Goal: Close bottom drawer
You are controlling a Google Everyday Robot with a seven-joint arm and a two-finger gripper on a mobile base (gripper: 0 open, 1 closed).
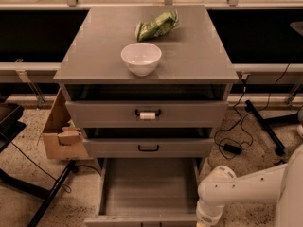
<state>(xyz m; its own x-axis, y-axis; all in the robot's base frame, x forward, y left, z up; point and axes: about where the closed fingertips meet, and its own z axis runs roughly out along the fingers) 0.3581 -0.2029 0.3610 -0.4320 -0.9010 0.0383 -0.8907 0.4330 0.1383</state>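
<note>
The bottom drawer (149,188) of the grey cabinet is pulled far out, and its grey inside is bare. Its front panel (142,220) lies at the bottom edge of the view; its handle is out of view. My white arm (246,193) comes in from the right, with its wrist low at the drawer's front right corner. The gripper itself is below the frame's edge and out of view.
The top drawer with a white-tagged handle (147,113) and the middle drawer (148,148) are partly open. A white bowl (141,58) and a green bag (157,26) sit on the cabinet top. A cardboard box (59,134) stands at left; black cables (236,136) lie at right.
</note>
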